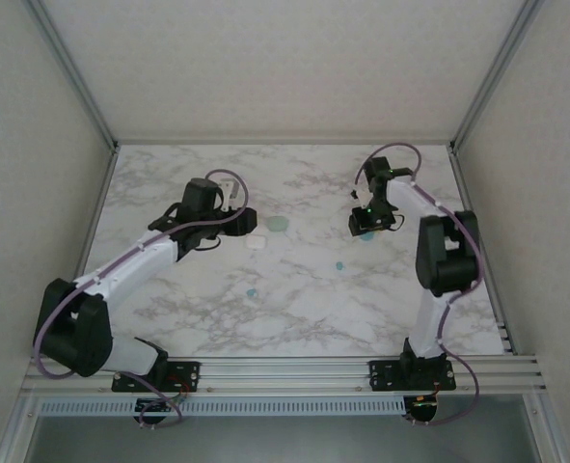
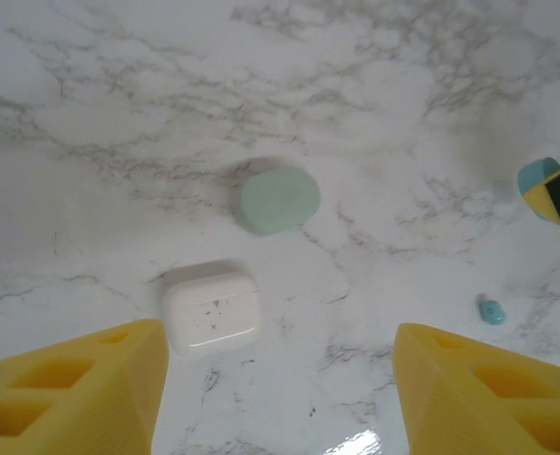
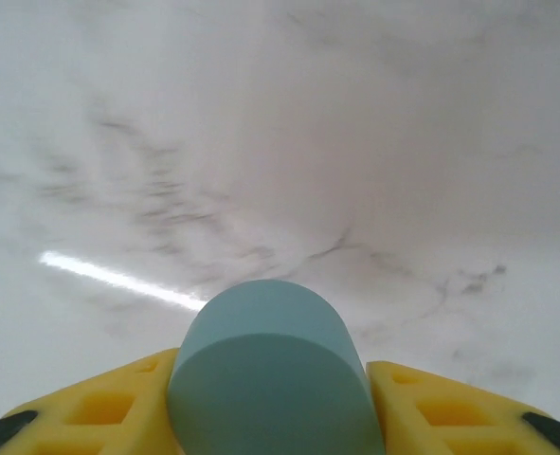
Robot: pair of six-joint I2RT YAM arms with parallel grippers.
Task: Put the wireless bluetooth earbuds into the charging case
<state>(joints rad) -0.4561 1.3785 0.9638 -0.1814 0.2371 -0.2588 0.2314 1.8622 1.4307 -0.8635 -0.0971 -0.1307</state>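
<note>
Spreading across the top view, the marble table (image 1: 294,183) carries two arms. The left arm (image 1: 130,265) reaches from the lower left toward the centre, and the right arm (image 1: 444,251) rises along the right side. The left gripper (image 2: 275,384) hangs with its yellow jaws wide apart and nothing between them. The right gripper (image 1: 366,227) has its jaws closed against both sides of a teal-blue case (image 3: 265,379), with no gap visible. Left of centre lies a white case (image 2: 211,308), with a pale green case (image 2: 280,199) just above it. One teal earbud (image 1: 339,265) lies loose near the centre, and another teal earbud (image 1: 253,293) is lower left of it.
</note>
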